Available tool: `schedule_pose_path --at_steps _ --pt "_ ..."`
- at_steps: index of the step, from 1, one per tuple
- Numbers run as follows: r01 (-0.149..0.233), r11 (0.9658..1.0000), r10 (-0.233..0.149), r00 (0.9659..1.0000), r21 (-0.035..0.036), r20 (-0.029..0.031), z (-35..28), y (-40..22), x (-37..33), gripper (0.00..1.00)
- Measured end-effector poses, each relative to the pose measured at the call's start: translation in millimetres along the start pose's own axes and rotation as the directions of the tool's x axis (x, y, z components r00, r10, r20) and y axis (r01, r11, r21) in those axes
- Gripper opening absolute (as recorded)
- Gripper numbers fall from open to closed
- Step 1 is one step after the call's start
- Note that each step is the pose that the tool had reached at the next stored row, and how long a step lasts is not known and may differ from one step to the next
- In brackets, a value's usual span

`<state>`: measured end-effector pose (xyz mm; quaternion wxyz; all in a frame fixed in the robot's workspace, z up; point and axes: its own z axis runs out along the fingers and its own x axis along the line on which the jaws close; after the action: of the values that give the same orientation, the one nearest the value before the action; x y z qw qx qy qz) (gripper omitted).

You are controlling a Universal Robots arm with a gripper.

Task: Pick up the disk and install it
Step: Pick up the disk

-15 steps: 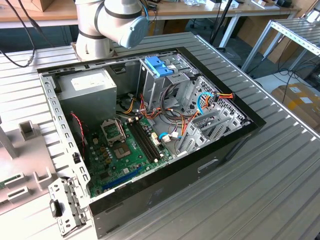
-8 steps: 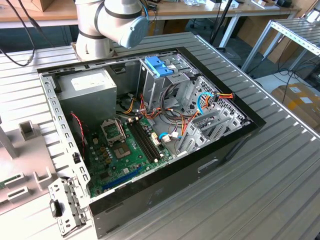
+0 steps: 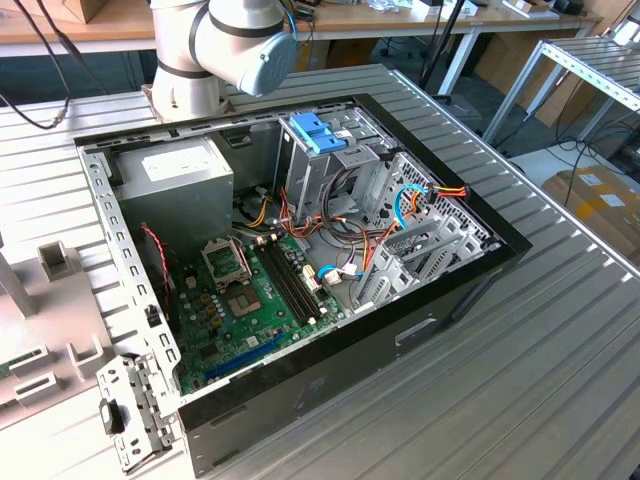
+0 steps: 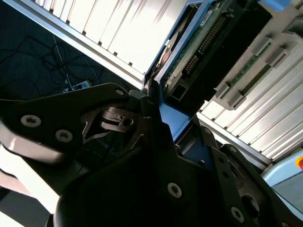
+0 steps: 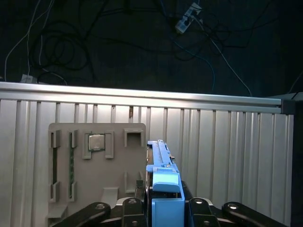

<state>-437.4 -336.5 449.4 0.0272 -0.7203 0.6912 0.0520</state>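
Ribbed metal worktable (image 5: 236, 142) beneath the gripper (image 5: 163, 208), clamped shut on the disk (image 5: 160, 161) and holding it edge-on near a grey parts tray (image 5: 94, 179), probably to suit the drive cage (image 3: 300, 175) of the open computer case (image 3: 400, 335)

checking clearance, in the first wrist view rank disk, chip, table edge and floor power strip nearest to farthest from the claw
1. disk: held in the claw
2. chip: in the grey tray alongside
3. table edge: beyond the tray
4. power strip: on the floor, past the edge
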Motion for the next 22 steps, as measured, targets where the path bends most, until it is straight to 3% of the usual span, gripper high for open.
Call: schedule_pose_path --at_steps 4,10,11,14,22 --pt "0.0 1.0 0.0 1.0 0.0002 0.0063 -5.0 0.2 -0.6 0.37" --pt "0.0 1.0 0.0 1.0 0.0004 0.0093 -8.6 0.3 -0.9 0.37" --pt "0.0 1.0 0.0 1.0 0.0002 0.0041 -8.9 0.2 -1.0 0.37" --pt "-0.001 1.0 0.001 0.9998 -0.0007 -0.0198 -9.2 0.3 -1.0 0.37" --pt "-0.001 1.0 0.001 0.9998 -0.0008 -0.0208 -16.9 0.6 -1.9 0.37"
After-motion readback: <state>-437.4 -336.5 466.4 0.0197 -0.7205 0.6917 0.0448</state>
